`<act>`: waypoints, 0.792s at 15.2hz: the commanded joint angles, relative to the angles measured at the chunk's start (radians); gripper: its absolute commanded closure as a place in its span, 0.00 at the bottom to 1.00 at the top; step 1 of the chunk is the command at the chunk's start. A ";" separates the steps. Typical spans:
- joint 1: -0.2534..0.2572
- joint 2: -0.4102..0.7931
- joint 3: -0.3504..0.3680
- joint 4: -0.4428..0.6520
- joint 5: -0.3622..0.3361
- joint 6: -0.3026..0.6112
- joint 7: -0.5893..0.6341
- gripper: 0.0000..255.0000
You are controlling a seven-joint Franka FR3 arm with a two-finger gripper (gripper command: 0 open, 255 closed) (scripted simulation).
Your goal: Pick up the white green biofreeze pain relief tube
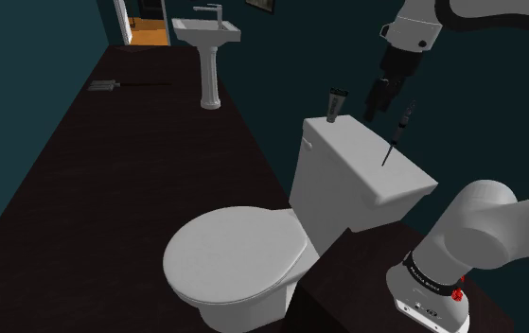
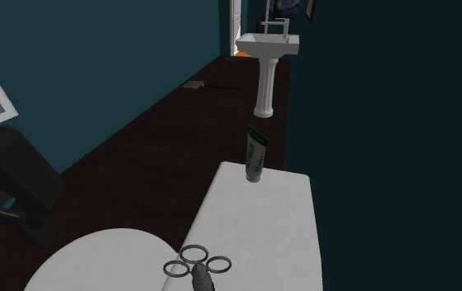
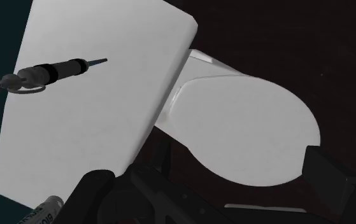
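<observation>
The white and green tube (image 2: 255, 151) stands cap-down at the far end of the white toilet tank lid (image 2: 262, 223). In the shoulder view the tube (image 1: 336, 102) looks dark grey, and my black gripper (image 1: 373, 106) hangs in the air just to its right, above the lid (image 1: 366, 156). In the wrist view the fingers (image 3: 97, 191) stand wide apart around nothing, so the gripper (image 3: 211, 184) is open. The tube's lettered end (image 3: 41, 212) shows just outside one finger.
A thin dark tool with ring handles (image 1: 394, 134) stands on the lid near the arm's side (image 2: 197, 270) (image 3: 55, 69). The toilet seat (image 1: 237, 254) lies below. A pedestal sink (image 1: 208, 43) stands farther along the teal wall. A black shape (image 2: 10, 186) fills the second exterior view's left edge.
</observation>
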 commanded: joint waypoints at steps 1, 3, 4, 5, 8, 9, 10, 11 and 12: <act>0.000 0.000 0.000 0.000 0.000 0.000 0.000 0.00; -0.008 0.054 -0.031 0.019 -0.022 0.035 -0.035 0.00; -0.012 0.081 -0.047 0.031 -0.032 0.052 -0.052 0.00; -0.015 0.110 -0.062 0.044 -0.042 0.069 -0.069 0.00; -0.023 0.199 -0.107 0.089 -0.064 0.115 -0.120 0.00; -0.026 0.230 -0.121 0.107 -0.069 0.130 -0.137 0.00; -0.028 0.262 -0.136 0.126 -0.074 0.144 -0.154 0.00; -0.029 0.293 -0.150 0.146 -0.077 0.157 -0.170 0.00; -0.031 0.326 -0.165 0.167 -0.080 0.169 -0.187 0.00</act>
